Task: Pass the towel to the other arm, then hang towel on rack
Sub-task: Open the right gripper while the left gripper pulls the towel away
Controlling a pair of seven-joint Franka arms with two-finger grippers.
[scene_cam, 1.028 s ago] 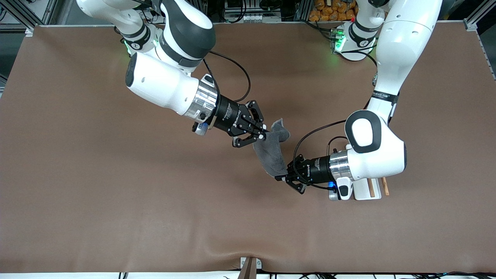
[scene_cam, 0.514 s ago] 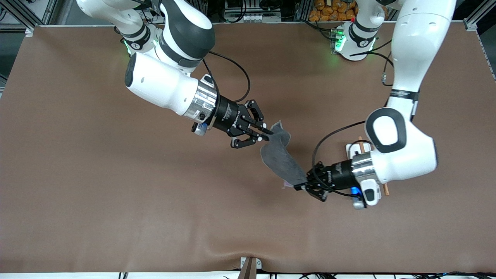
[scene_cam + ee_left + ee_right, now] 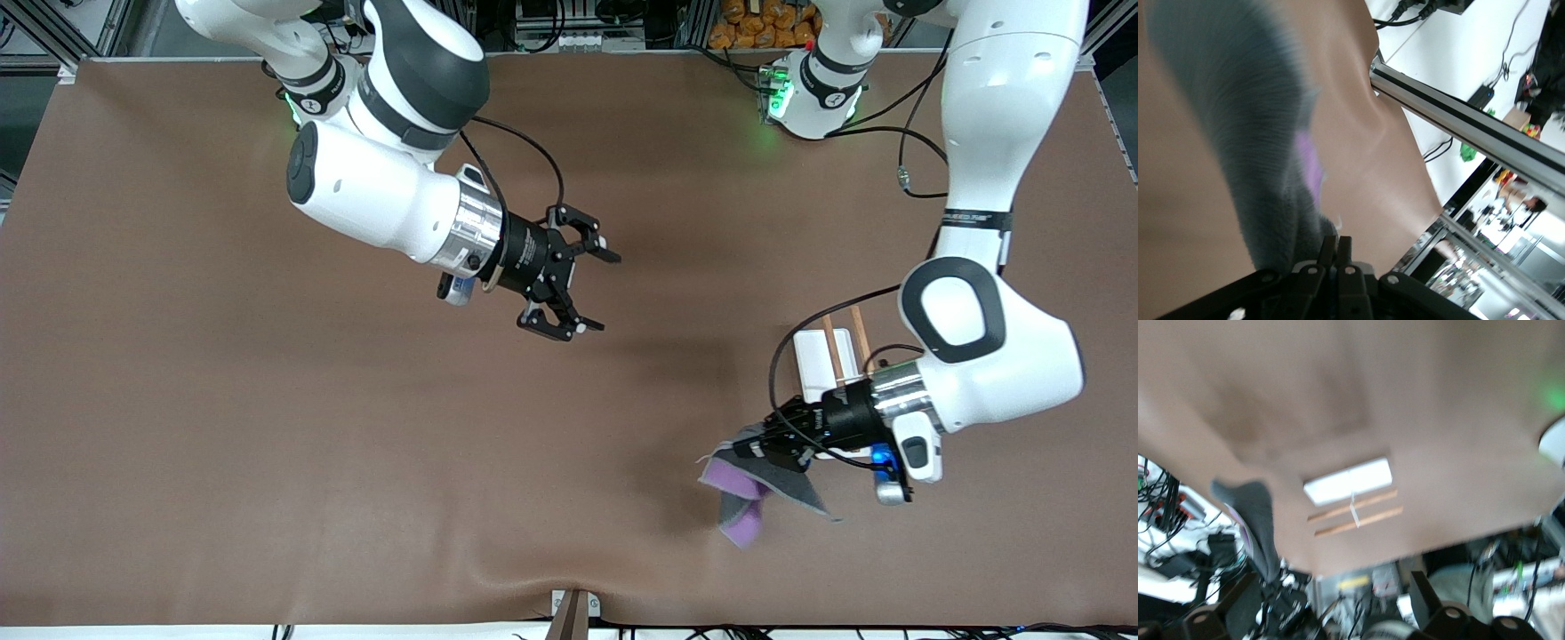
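In the front view the left arm's forearm and wrist cover one end of the small white base plate with two thin brown wooden rods [image 3: 822,360], so the slim bracket joining the rods can only partly be seen there, and the left gripper [image 3: 756,447] is half buried in the folds of the soft dark grey cloth with its purple patch [image 3: 745,498]. The left wrist view shows that cloth [image 3: 1251,147] blurred and cut off by the picture's edge, with only the tips of the pressed-together fingers [image 3: 1328,250] gripping it. The right wrist view is smeared throughout: the plate and rods [image 3: 1351,493] show only as soft shapes, and the right arm's own fingers [image 3: 1431,600] are cropped at the frame's edge.
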